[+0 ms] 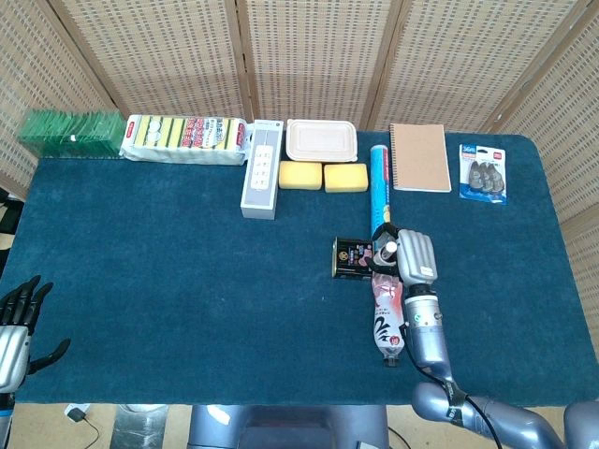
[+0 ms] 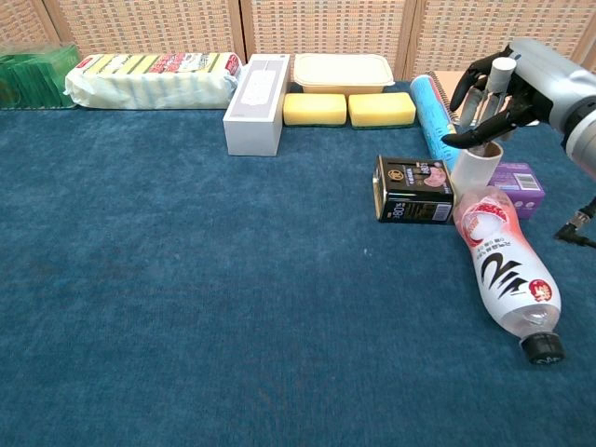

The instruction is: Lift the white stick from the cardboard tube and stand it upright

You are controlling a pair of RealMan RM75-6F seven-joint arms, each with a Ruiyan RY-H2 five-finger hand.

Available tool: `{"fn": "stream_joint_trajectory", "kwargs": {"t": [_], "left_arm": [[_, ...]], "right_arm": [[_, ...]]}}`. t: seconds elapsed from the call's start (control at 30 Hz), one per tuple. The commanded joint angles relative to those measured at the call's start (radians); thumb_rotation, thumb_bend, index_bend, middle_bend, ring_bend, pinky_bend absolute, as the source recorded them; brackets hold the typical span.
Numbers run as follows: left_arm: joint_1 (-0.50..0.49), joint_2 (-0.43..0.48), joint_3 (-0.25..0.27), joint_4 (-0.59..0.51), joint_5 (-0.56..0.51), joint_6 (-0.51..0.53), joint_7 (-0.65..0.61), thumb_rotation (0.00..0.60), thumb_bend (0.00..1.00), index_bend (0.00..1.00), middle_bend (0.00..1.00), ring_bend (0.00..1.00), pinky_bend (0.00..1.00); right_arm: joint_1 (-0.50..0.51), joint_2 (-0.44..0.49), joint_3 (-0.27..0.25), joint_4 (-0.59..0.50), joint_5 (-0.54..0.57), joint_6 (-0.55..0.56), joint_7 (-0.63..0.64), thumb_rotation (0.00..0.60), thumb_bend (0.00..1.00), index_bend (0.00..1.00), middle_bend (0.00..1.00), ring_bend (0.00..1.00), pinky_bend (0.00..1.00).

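Blue desk (image 1: 187, 281) | right hand (image 2: 521, 84) grips stick (image 2: 494, 88) above tube (image 2: 476, 168) | left hand (image 1: 17, 313) open, idle

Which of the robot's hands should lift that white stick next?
The right hand: its fingers already wrap the white stick above the cardboard tube. The left hand idles at the left table edge.

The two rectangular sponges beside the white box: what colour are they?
Yellow sponges, clearest in the chest view.
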Motion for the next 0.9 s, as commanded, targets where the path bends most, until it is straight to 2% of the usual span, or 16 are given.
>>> {"fn": "stream_joint_trajectory", "kwargs": {"t": [0.03, 0.5, 0.9], "left_arm": [[-0.003, 0.0, -0.001, -0.003, -0.002, -0.005, 0.004, 0.6, 0.19, 0.05, 0.0, 0.0, 0.07], [-0.011, -0.002, 0.0, -0.009, -0.008, -0.024, 0.014, 0.6, 0.19, 0.05, 0.0, 0.0, 0.07], [-0.015, -0.003, 0.0, -0.012, -0.015, -0.035, 0.017, 0.6, 0.19, 0.05, 0.0, 0.0, 0.07]], "right_arm": [[0.011, 0.003, -0.002, 0.008, -0.007, -0.003, -0.018, 0.6, 0.25, 0.51, 0.58, 0.6, 0.62], [0.046, 0.002, 0.008, 0.032, 0.008, -0.015, -0.057, 0.6, 0.28, 0.55, 0.62, 0.66, 0.67], [0.068, -0.021, 0.015, 0.084, 0.005, -0.013, -0.035, 0.6, 0.31, 0.61, 0.68, 0.75, 0.75]]}}
